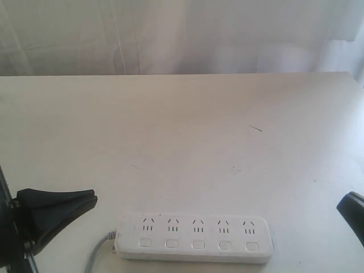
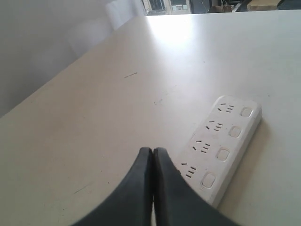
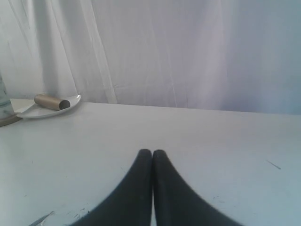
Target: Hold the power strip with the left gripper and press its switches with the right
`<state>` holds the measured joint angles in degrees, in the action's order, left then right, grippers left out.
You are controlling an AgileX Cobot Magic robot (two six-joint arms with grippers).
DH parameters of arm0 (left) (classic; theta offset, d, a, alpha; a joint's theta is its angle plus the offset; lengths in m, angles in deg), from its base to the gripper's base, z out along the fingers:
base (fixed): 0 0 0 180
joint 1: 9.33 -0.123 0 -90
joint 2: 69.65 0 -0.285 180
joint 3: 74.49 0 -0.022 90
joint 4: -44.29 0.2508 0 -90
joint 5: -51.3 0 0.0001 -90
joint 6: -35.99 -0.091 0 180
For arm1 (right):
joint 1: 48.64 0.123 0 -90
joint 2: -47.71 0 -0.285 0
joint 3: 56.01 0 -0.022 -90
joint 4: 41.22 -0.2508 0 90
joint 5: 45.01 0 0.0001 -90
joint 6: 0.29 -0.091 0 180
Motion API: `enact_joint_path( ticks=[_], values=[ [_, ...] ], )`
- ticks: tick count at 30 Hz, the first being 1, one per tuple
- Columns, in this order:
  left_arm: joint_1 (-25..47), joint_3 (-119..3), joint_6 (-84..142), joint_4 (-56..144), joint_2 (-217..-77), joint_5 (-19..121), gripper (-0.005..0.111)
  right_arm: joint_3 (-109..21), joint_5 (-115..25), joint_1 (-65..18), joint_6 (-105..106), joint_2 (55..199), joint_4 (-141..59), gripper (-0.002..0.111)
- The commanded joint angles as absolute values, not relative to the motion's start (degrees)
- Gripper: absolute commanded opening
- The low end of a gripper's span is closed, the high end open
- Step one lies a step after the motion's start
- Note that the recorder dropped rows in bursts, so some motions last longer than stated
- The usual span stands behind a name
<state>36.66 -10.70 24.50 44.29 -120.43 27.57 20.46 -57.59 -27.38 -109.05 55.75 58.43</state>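
The white power strip (image 1: 193, 238) lies flat near the table's front edge, its row of small white switches (image 1: 198, 244) below the outlets and a grey cord (image 1: 98, 250) leaving its left end. My left gripper (image 1: 91, 199) is shut and empty, hovering left of the strip without touching it. In the left wrist view its tips (image 2: 153, 151) sit beside the power strip (image 2: 225, 147), and the switches (image 2: 223, 154) show along its far side. My right gripper (image 1: 354, 211) shows only as a dark tip at the right edge. Its fingers (image 3: 152, 153) are pressed together over bare table.
The white table (image 1: 187, 136) runs back to a pale curtain (image 1: 182, 34). In the right wrist view a shallow white dish (image 3: 47, 109) holding a brown cylinder (image 3: 51, 101) stands far off by the curtain.
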Motion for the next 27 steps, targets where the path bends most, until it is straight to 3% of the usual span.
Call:
enact_joint_path(
  ticks=[1,12,16,22,27],
  values=[
    [37.1,-10.5,21.6,41.2,-120.2,28.2,0.000,21.2,-56.9,-27.6,-108.4,55.5,58.7,0.000],
    [36.6,-9.7,19.4,35.6,-119.4,28.5,0.000,21.2,-56.9,-27.6,-108.4,55.5,58.7,0.000],
    [26.0,-8.7,27.1,37.5,-118.2,28.7,0.000,21.2,-56.9,-27.6,-108.4,55.5,58.7,0.000],
    [9.8,-5.8,62.9,72.9,-109.1,27.2,0.000,21.2,-56.8,-27.6,-108.4,55.5,58.7,0.000],
    [4.0,1.1,64.9,73.0,-102.5,26.8,0.000,21.2,-56.8,-27.6,-108.4,55.5,58.7,0.000]
  ],
)
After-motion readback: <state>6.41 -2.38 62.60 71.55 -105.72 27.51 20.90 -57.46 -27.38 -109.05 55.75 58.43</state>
